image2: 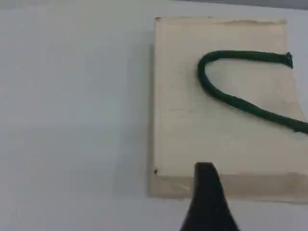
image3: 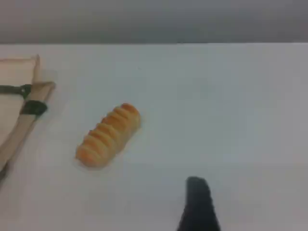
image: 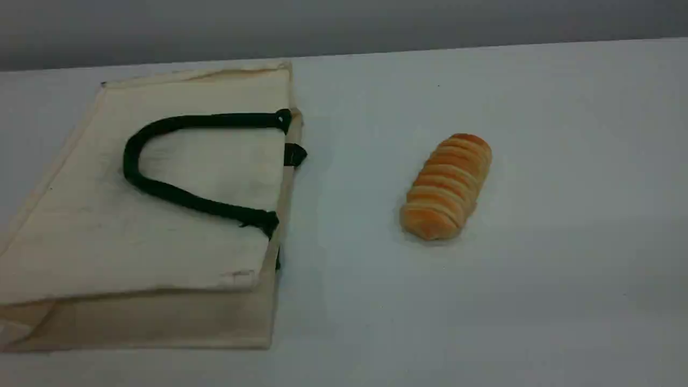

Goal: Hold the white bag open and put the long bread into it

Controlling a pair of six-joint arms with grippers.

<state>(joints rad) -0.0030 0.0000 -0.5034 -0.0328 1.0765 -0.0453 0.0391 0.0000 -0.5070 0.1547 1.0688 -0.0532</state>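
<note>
The white bag (image: 177, 247) lies flat and closed on the left of the table, its mouth edge facing right. One dark green handle (image: 183, 200) loops across its top panel. The long bread (image: 447, 185), golden-orange and ridged, lies on the table to the bag's right, apart from it. Neither arm shows in the scene view. In the left wrist view a dark fingertip (image2: 206, 175) hovers above the bag (image2: 192, 134) near one edge, with the handle (image2: 240, 56) beyond. In the right wrist view a dark fingertip (image3: 197, 190) hangs over bare table, right of the bread (image3: 108, 134). Neither gripper holds anything.
The white table (image: 537, 134) runs wide to the right of the bread and ends at a far edge against a grey wall. A short green stub of a second handle (image: 294, 155) sticks out at the bag's mouth edge.
</note>
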